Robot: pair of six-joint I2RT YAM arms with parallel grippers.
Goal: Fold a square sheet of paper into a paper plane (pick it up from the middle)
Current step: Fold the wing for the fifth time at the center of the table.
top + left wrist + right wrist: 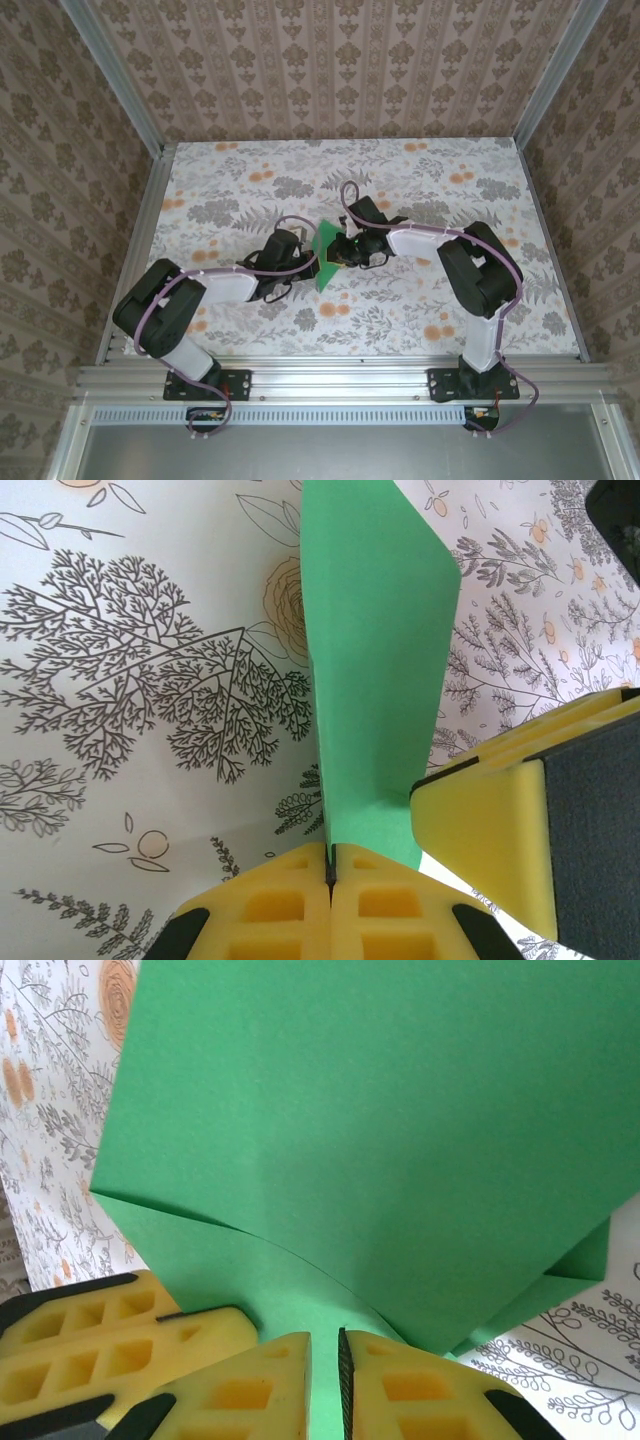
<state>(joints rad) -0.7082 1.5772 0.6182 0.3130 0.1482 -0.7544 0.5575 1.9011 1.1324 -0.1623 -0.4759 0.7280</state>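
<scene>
Green paper sheet (324,245) sits near the ctr of the table (420,310), btwn the two claws, slightly L of the mid-line in the top view. It's no flat square: folded, at least two layers. From the L wrist cam a crease runs straight up from the pinch point, w/ one broad panel spreading to the right of it and ending in a blunt corner at top. From the R wrist cam a big upper layer lies over a lower one, its edge curving down toward the fingers, and a small corner of another layer pokes out low on the right. Can't tell if any edge touches the tabletop. L gripper (330,865): yellow pads pressed flat together, no gap, clamped on the bottom edge of the sheet right at the crease. R gripper (325,1360): pads almost together, only a thin slot left, green paper in that slot, but it isn't pinched on the sheet, just beside the L one. The two sets of yellow fingers are v. close, nearly touching, each seen in the other's wrist cam. L arm (215,285) reaches in from lower left, R arm (480,270) bends in from the right, both heads meeting at the sheet. Table cover is white w/ grey leaf and orange flower print. Walls (330,70) around have brown patterned wallpaper, w/ an alu frame rail (330,378) along the near edge where the bases bolt on.
</scene>
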